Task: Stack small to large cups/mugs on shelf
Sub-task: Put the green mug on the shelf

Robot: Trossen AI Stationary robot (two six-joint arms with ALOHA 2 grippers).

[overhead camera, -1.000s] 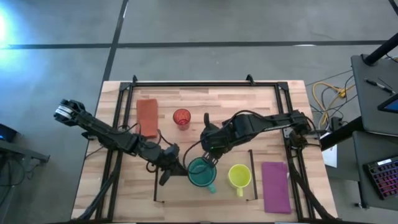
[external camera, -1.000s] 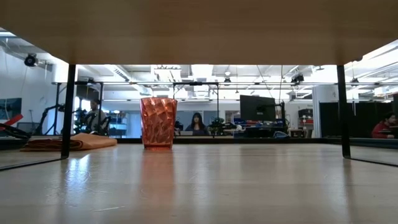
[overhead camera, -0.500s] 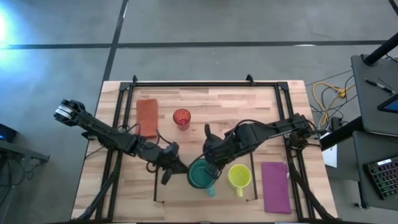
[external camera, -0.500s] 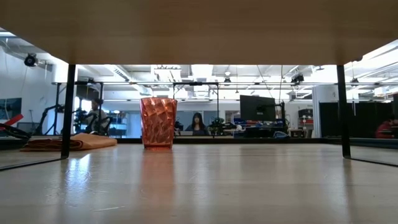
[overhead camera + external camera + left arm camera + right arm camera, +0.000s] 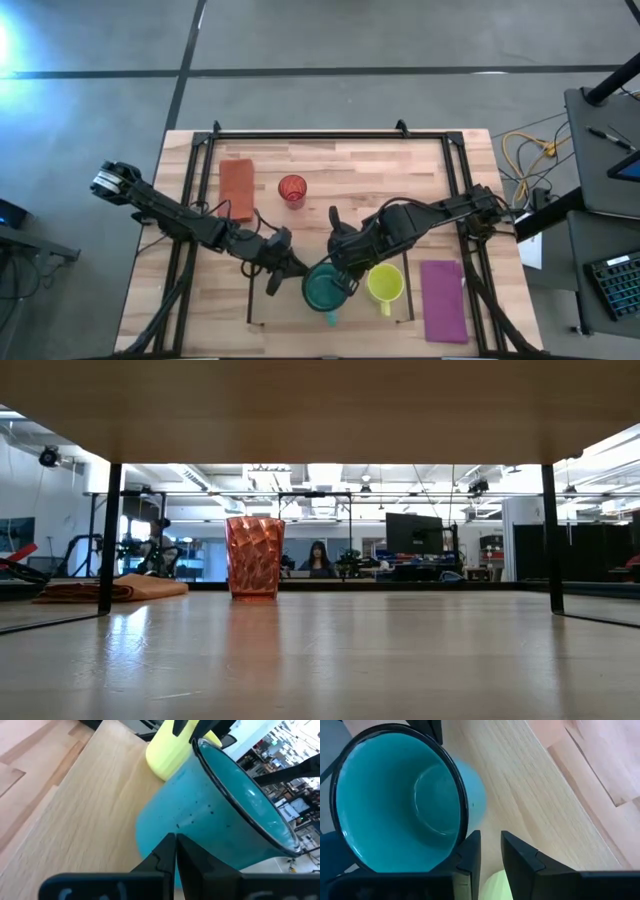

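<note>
the teal mug (image 5: pixel 323 287) stands inside the shelf (image 5: pixel 404 262), the yellow mug (image 5: pixel 384 283) just beside it. the right gripper (image 5: pixel 490 851) is nearly closed beside the rim, grasping nothing. the left gripper (image 5: pixel 175 851) is clenched against the mug wall. only the low view shows the red cup (image 5: pixel 254 556) on the wooden table (image 5: pixel 400 650), with monitors in the room behind.

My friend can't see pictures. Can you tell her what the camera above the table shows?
Two dark robot arms meet at a teal mug near the table's front edge, the left gripper beside it and the right gripper at its rim. A yellow mug stands right beside it; a small red cup stands farther back.
</note>
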